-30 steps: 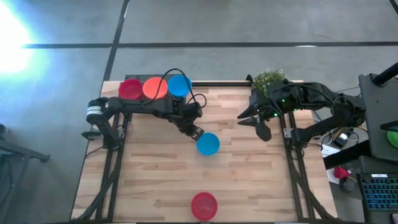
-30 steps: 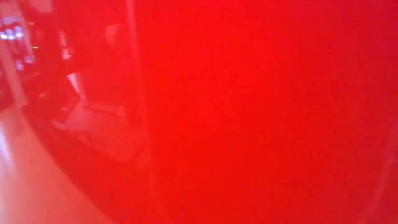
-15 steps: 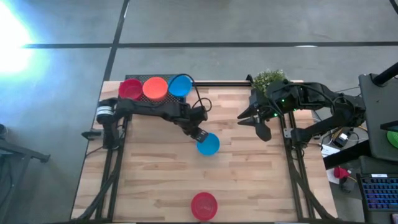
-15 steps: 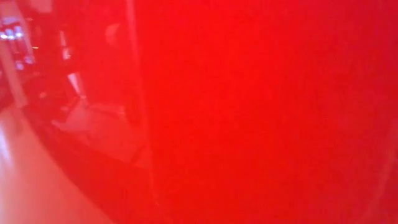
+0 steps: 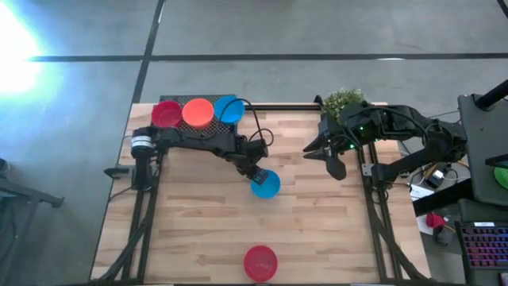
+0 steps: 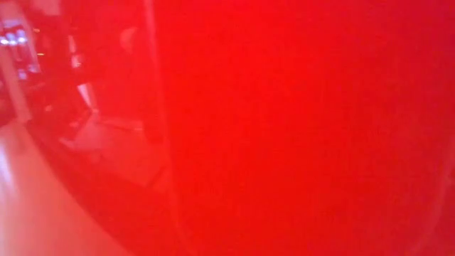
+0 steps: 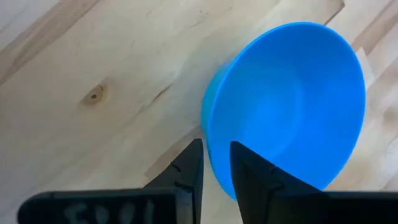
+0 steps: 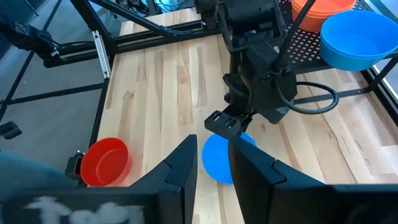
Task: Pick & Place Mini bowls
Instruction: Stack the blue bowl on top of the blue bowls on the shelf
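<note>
Left gripper (image 5: 259,172) now parted astride blue bowl (image 5: 266,184) rim, bowl mouth-up.

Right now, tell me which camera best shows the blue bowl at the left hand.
Left wrist view: the blue bowl is large in it, rim between the left hand fingers. High and right wrist views show it small; low view doesn't.
</note>
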Tool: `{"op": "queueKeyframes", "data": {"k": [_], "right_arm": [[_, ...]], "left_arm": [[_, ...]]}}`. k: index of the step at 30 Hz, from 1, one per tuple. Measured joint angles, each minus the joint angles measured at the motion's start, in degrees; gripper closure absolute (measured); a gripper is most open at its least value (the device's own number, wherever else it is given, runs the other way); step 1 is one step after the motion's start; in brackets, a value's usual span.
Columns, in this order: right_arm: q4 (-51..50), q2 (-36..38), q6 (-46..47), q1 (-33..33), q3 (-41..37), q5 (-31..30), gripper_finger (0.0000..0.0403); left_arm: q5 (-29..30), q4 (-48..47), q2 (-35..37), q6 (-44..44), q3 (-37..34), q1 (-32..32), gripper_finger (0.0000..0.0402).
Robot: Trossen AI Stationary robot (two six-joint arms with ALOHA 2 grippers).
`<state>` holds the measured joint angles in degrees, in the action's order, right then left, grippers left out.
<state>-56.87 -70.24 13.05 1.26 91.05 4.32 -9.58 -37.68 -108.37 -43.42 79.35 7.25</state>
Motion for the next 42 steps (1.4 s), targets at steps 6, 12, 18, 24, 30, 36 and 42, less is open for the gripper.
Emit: {"op": "queueKeyframes", "data": {"k": [6, 12, 18, 24, 30, 36, 42], "right_arm": [[0.03, 0.00, -0.02, 0.00, -0.09, -0.01, 0.0321], [0.04, -0.02, -0.02, -0.02, -0.22, -0.01, 0.0316], [0.05, -0.02, -0.02, -0.02, -0.31, -0.02, 0.0315], [0.05, -0.02, -0.02, -0.02, -0.35, -0.02, 0.0326], [0.05, -0.02, -0.21, -0.02, -0.39, -0.02, 0.0330], [0.07, -0.02, -0.20, -0.02, -0.42, -0.04, 0.0324], [0.09, -0.02, -0.21, -0.02, -0.45, -0.09, 0.0322]], "left_arm": [[0.07, 1.83, -2.33, -1.43, 0.00, -0.02, 0.0330], [-2.46, 3.50, -5.19, -1.01, 0.00, -0.20, 0.0330], [-2.39, 3.41, -5.28, 0.87, 0.00, -0.24, 0.0374], [-2.98, 2.98, -3.97, 1.47, 0.23, -0.22, 0.0399], [-6.59, 0.96, 0.90, 1.64, 1.71, -0.18, 0.0400], [-7.36, -2.18, 8.93, 2.27, 5.26, 0.05, 0.0401], [0.56, -11.34, 16.32, 5.45, 10.80, 2.01, 0.0401]]}}
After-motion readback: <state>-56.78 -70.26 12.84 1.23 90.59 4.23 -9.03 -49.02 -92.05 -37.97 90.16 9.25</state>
